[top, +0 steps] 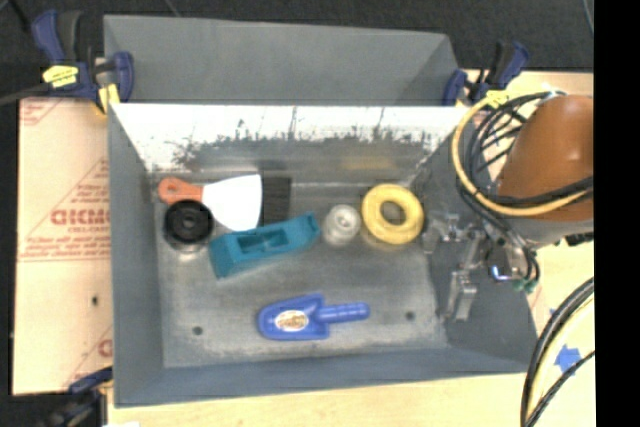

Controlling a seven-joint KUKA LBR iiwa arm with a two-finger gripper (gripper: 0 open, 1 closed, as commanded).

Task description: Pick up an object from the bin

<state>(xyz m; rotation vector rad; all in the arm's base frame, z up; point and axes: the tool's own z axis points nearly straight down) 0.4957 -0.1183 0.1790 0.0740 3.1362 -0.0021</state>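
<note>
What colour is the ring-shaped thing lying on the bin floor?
Yellow all over. The ring shows best in the camera view, towards the right of the bin floor.

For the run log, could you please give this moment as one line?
gripper: by bin right wall | nearest: yellow tape roll | status: nothing picked yet

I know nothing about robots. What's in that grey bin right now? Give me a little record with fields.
bin: grey metal, a few loose things
gripper: at the bin's right side, apart from the things
nearest thing: yellow ring
beside it: small silvery round piece
middle: teal block
left: black round knob; white scraper with orange handle
front: blue scoop
</note>
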